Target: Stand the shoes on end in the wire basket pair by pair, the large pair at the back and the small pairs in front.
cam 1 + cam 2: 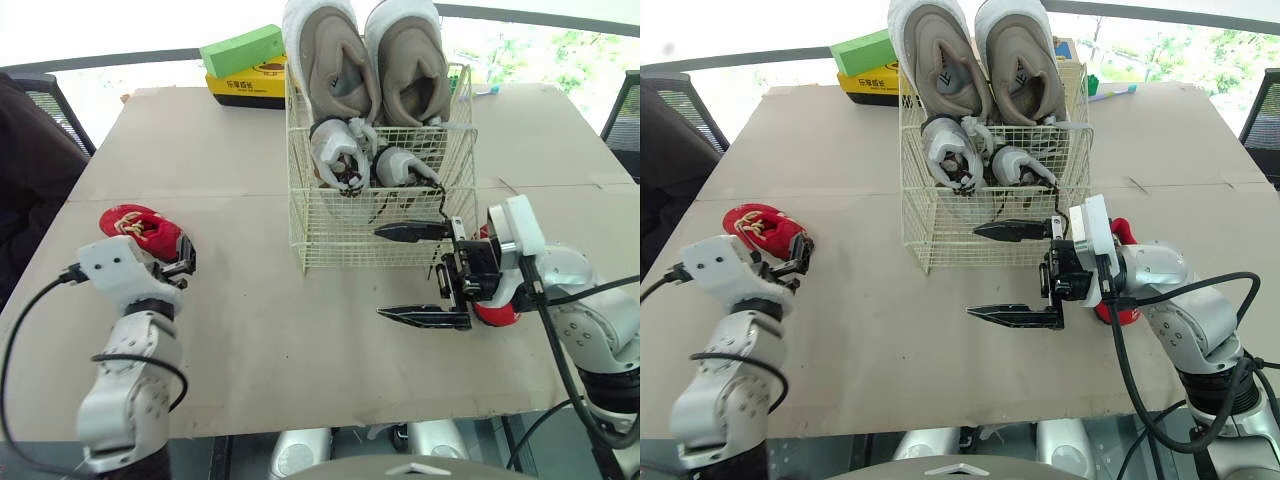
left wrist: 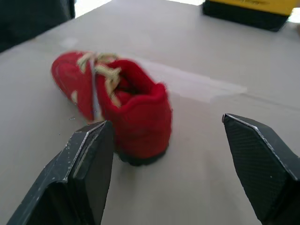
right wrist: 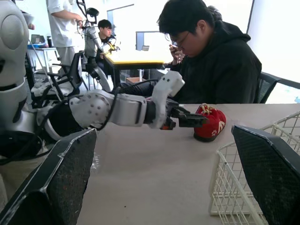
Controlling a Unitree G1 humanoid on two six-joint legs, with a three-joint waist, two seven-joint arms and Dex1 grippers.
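1. The right gripper (image 1: 380, 272) hovers well above the table (image 1: 250, 330), just in front of the wire basket (image 1: 340, 240). Its 2 fingers are spread wide and hold nothing.
2. A red shoe (image 1: 495, 312) lies on the table beside the basket's right front corner, largely hidden behind the right wrist.
3. The left gripper (image 2: 165, 124) sits near the table's left edge, its fingers released and wide apart. Nothing is clamped.
4. A second red shoe (image 1: 140, 228) lies on the table with its heel towards the left gripper, just beyond the spread fingers. I cannot tell whether a finger touches it. It is well apart from the basket.
5. The basket stands at mid-table. In its front part, 2 small grey-white shoes (image 1: 340, 155) stand on end side by side.
6. Behind them, 2 large beige shoes (image 1: 330, 60) stand on end at the basket's back and rise well above its rim.
7. Farthest off, left of the basket, a green box (image 1: 242, 50) rests on a yellow box (image 1: 245, 88).
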